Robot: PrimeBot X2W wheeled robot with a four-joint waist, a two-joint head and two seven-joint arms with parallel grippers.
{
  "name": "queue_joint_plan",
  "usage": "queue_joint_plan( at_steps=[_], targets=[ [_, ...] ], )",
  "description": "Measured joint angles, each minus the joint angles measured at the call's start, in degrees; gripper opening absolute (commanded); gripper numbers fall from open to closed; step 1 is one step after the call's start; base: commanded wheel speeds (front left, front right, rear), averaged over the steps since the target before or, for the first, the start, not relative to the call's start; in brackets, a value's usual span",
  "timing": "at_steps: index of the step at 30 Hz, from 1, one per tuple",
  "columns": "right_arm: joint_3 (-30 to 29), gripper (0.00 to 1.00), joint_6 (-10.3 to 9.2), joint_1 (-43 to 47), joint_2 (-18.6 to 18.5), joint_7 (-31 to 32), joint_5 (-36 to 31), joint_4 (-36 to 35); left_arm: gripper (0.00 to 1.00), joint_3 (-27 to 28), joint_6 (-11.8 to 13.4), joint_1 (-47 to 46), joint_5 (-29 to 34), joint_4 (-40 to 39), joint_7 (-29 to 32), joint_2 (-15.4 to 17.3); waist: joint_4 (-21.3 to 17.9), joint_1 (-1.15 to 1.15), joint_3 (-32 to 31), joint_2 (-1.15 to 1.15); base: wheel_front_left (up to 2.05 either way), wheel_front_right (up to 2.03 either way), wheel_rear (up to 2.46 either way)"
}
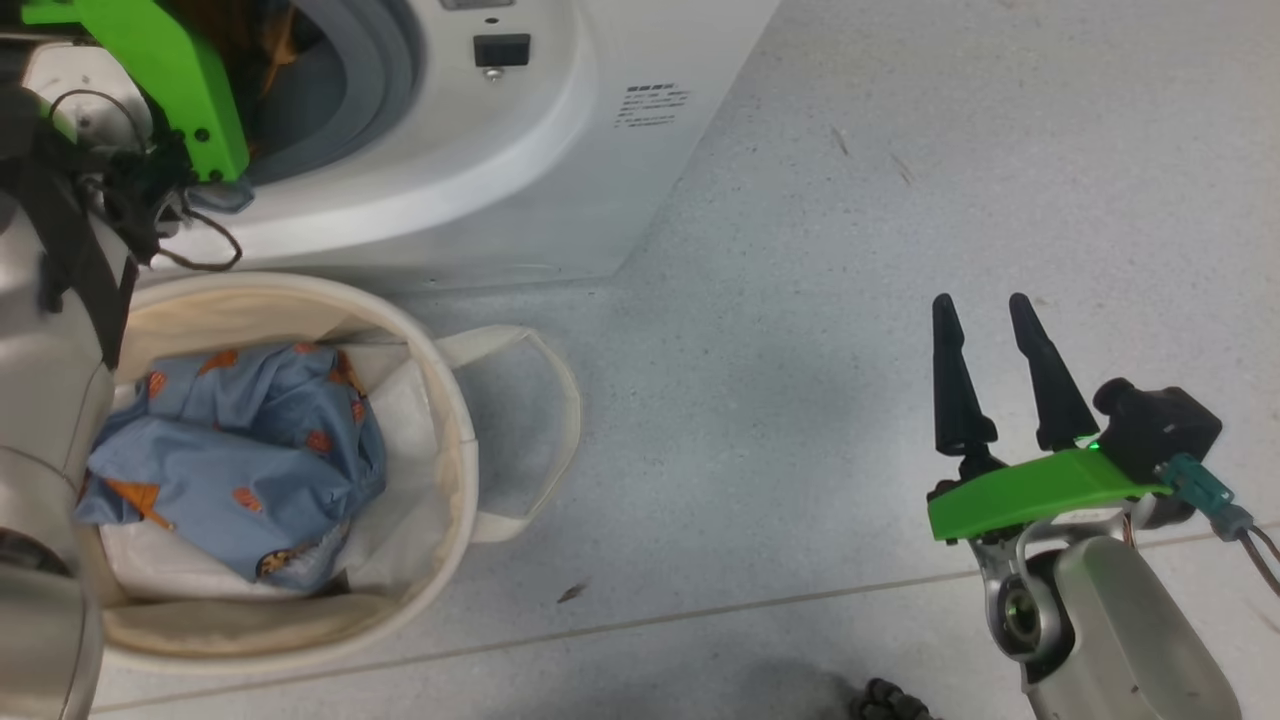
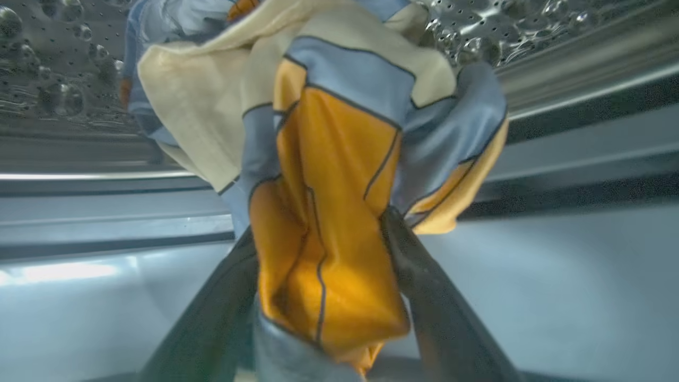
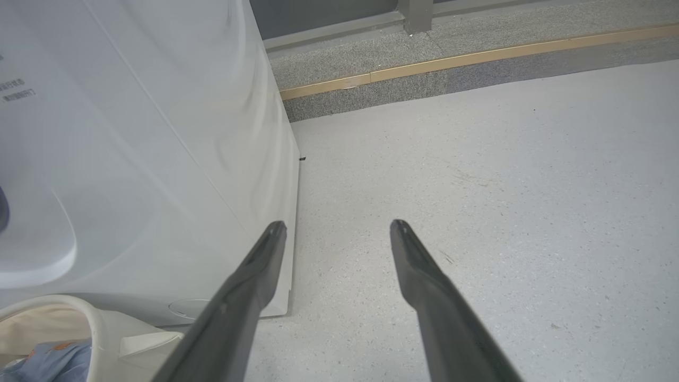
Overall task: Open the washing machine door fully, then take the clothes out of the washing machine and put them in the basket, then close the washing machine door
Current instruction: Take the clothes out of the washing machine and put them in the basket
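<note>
My left arm reaches into the mouth of the white washing machine (image 1: 560,150), past its grey rubber ring (image 1: 385,70). In the left wrist view my left gripper (image 2: 318,233) is starting to close on a garment of orange, light blue and cream fabric (image 2: 329,159), in front of the steel drum (image 2: 48,79). The cream canvas basket (image 1: 455,420) stands on the floor before the machine and holds light blue clothes with orange patches (image 1: 250,450). My right gripper (image 1: 985,310) hovers open over the floor at the right, nothing between its fingers. The door is out of view.
The basket's loop handle (image 1: 555,400) sticks out toward the right. A plain white sheet (image 1: 410,420) lines the basket under the clothes. Pale speckled floor (image 1: 850,250) spreads to the right of the machine, ending at a raised kerb with a tan strip (image 3: 477,58).
</note>
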Motion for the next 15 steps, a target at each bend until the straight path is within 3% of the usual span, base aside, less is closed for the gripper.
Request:
queue_joint_plan(
  at_steps=[1, 2, 3, 9, 15],
  targets=[
    [0.0, 1.0, 0.0, -0.04, 0.02, 0.0, 0.0, -0.01, 1.0, -0.59, 0.0, 0.0, -0.09, -0.03, 0.07, 0.07, 0.07, 0.0, 0.11, 0.0, 0.0, 0.0, 0.0],
    [0.0, 1.0, 0.0, -0.1, 0.03, 0.0, 0.0, -0.04, 0.81, -1.08, 0.0, -0.01, -0.19, -0.24, 0.02, 0.15, 0.1, 0.0, 0.21, 0.0, 0.0, 0.0, 0.0],
    [0.0, 1.0, 0.0, -0.19, 0.03, 0.0, 0.0, -0.05, 0.0, -1.51, 0.0, -0.02, -0.44, -0.57, -0.13, 0.22, 0.13, 0.0, 0.29, 0.0, 0.0, 0.0, 0.0],
    [-0.14, 1.0, 0.0, -0.8, 0.03, 0.0, -0.01, 0.0, 0.0, -4.11, 0.0, 0.18, -2.2, -0.73, -0.85, 0.36, 0.51, 0.0, -0.28, 0.0, 0.0, 0.0, 0.0],
    [-0.11, 1.0, 0.0, -0.81, 0.02, 0.0, 0.0, 0.82, 0.0, -6.66, 0.0, 2.31, -3.72, -3.07, -9.71, 1.52, 1.11, 0.0, -2.83, 0.0, 0.0, 0.0, 0.0]
  ],
)
